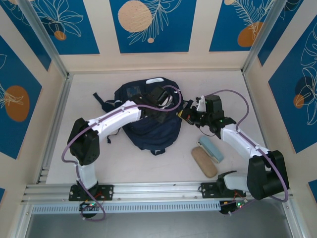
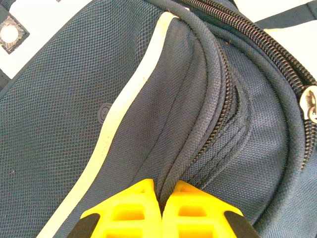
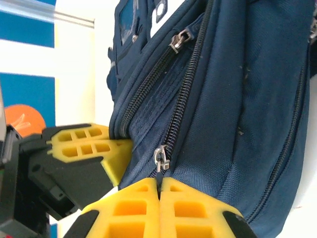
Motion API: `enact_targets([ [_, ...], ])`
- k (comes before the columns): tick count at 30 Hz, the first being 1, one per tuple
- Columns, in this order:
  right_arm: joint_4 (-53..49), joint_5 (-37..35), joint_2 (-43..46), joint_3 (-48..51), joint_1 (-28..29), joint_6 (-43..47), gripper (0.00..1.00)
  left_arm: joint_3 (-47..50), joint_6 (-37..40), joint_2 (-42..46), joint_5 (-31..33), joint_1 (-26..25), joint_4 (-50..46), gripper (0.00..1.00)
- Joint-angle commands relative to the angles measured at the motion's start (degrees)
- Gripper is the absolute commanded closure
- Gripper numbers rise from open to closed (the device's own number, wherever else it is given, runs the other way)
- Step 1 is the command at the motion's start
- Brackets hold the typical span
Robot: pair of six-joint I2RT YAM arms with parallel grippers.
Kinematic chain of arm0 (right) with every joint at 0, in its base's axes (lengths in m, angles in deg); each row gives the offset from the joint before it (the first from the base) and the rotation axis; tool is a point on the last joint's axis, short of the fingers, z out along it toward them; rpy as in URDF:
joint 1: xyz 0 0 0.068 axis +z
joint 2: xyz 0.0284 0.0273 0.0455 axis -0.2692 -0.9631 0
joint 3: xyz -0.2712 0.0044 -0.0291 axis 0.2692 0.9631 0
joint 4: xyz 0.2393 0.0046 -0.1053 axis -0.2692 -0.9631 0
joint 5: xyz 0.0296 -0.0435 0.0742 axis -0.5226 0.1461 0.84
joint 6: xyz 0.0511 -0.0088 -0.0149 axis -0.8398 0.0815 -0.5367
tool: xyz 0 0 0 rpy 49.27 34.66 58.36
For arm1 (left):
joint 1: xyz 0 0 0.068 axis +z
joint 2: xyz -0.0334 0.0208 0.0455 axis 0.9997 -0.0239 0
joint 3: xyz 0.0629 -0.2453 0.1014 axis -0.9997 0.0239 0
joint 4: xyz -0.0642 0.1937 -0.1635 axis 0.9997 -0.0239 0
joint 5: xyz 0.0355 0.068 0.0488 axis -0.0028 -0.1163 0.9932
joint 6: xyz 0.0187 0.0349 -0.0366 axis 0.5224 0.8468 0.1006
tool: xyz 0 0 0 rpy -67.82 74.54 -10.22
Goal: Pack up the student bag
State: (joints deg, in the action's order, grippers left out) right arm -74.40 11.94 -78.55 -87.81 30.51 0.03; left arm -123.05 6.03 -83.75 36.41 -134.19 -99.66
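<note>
The navy student bag [image 1: 148, 131] lies in the middle of the table under my left arm. The left wrist view shows my left gripper [image 2: 161, 191] shut on a corded fabric seam of the bag [image 2: 64, 99], beside its white stripe [image 2: 124, 109]. My right gripper [image 3: 159, 184] is shut on the dark pull tab hanging from a silver zipper slider [image 3: 159, 159] on the bag's side [image 3: 237, 74]. The left gripper's yellow fingers [image 3: 89, 144] press on the bag just left of it. From above, the left gripper [image 1: 168, 102] and right gripper [image 1: 186, 113] meet at the bag's right edge.
A light-blue pencil case [image 1: 211, 148] and a tan oblong case [image 1: 204, 161] lie on the table right of the bag, near my right arm. A second silver zipper slider [image 3: 179, 39] sits higher on the bag. Walls close in the table on three sides.
</note>
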Motion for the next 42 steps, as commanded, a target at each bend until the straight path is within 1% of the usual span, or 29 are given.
enact_targets([
  [1,-4.7,8.9,1.2,-0.4,-2.2,-12.6,1.0,1.5,-3.0,1.5,5.7,1.6,8.5,1.0],
  [3,-3.9,10.8,0.6,-0.2,-2.9,-17.1,1.0,2.7,-3.6,2.2,6.1,1.6,9.1,1.0],
  [7,-4.2,11.5,0.9,0.9,-2.2,-23.0,1.0,3.3,-5.9,2.2,5.4,1.6,11.0,1.0],
  [10,-6.1,12.5,1.2,1.4,-1.5,-24.4,1.0,3.0,-7.1,1.3,5.3,1.6,12.2,1.0],
  [12,-7.9,12.1,1.4,1.5,-1.0,-22.8,1.0,2.5,-6.9,1.0,5.9,1.6,12.2,1.0],
  [13,-9.6,11.1,1.7,1.3,-1.1,-21.1,0.9,2.3,-6.4,1.0,6.2,1.6,12.0,1.0],
  [16,-15.1,6.2,2.7,-0.5,-1.4,-11.2,0.69,3.1,-4.2,1.9,6.2,1.6,12.2,1.0],
  [17,-17.6,3.9,3.1,-1.4,-1.2,-7.4,0.65,3.7,-3.0,2.5,5.5,1.7,12.5,1.0],
  [19,-22.0,-2.0,3.8,-3.1,-1.1,-1.0,0.61,5.0,-1.2,3.8,5.4,1.7,12.6,1.0],
  [23,-24.4,-9.2,5.0,-4.9,-1.0,10.6,0.55,7.0,2.3,6.1,3.4,1.7,12.8,1.0],
  [27,-22.5,-10.7,4.2,-7.2,1.3,23.0,0.52,7.9,4.7,7.5,0.8,1.8,13.0,1.0],
  [29,-22.5,-12.6,2.4,-9.2,3.9,29.6,0.53,7.8,5.8,7.9,0.0,1.8,12.7,1.0],
  [32,-23.3,-16.0,-1.0,-12.3,8.4,36.4,0.54,7.7,6.6,8.6,-0.3,1.7,12.2,1.0],
  [35,-22.5,-17.1,-4.2,-14.2,10.0,40.6,0.59,8.1,6.9,9.6,0.1,1.8,11.8,1.0],
  [38,-19.9,-16.7,-5.9,-14.4,10.0,43.5,0.61,8.7,7.2,10.8,0.2,1.7,11.8,1.0],
  [40,-19.7,-17.4,-7.0,-15.6,10.0,44.6,0.63,9.2,7.3,11.7,0.2,1.8,11.9,1.0],
  [42,-19.4,-18.2,-7.7,-16.4,10.0,45.4,0.64,9.7,7.6,12.5,0.2,1.7,12.1,1.0],
])
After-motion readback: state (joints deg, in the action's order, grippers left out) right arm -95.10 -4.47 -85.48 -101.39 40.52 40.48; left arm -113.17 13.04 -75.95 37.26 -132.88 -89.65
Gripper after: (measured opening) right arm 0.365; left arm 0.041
